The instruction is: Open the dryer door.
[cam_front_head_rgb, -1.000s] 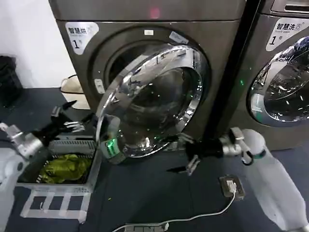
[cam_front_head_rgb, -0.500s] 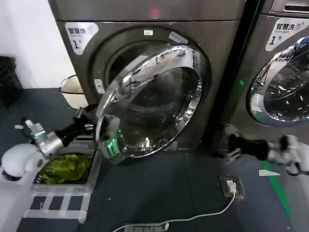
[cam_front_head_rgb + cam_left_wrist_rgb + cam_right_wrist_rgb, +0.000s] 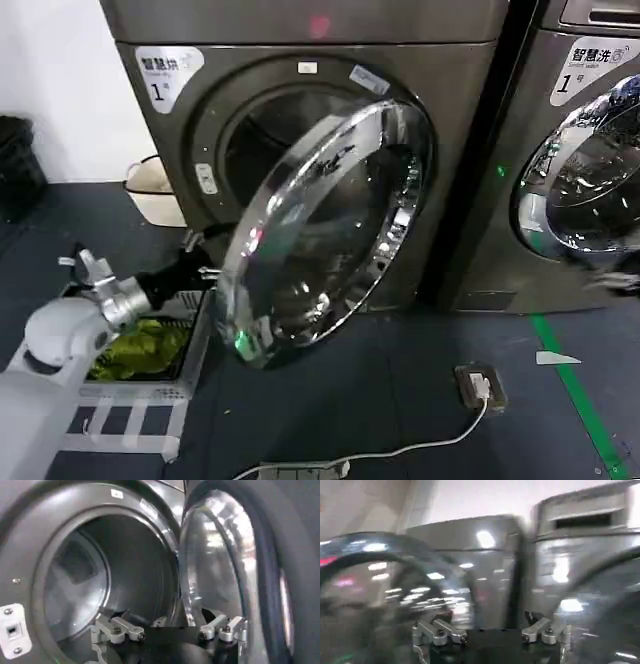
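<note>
left gripper (image 3: 200, 268): fingers spread, nothing pinched; at lower left rim of dryer door (image 3: 330, 225), just behind its free edge, low by the drum opening (image 3: 270, 150). in left wrist view gripper (image 3: 170, 630) w/ both fingers (image 3: 117, 629) apart, door's inner side close on one side, open drum (image 3: 100, 580) ahead. left arm (image 3: 70, 330) reaching fwd from lower left, white shell, metal wrist.

right gripper (image 3: 490, 632): fingers apart in right wrist view, empty; blurred machine fronts behind. position rel. to door cannot tell.

dryer door: round, chrome rim, glass centre, swung partly open, hinged at right side, free edge out toward robot & to the left. green light spot near bottom of rim.

dryer (image 3: 300, 60): grey front, sticker w/ "1" upper left, latch plate (image 3: 205, 178) on left of opening.

second machine (image 3: 590, 150): right of dryer, door shut, sticker w/ "1".

basket (image 3: 140, 345): on floor under left arm, yellow-green cloth (image 3: 135, 348) inside.

pale bin (image 3: 150, 185): by wall, left of dryer.

floor (image 3: 400, 400): dark; white cable (image 3: 400, 450) & small box (image 3: 480, 385) lower right; green tape strip (image 3: 575, 390) at right.
</note>
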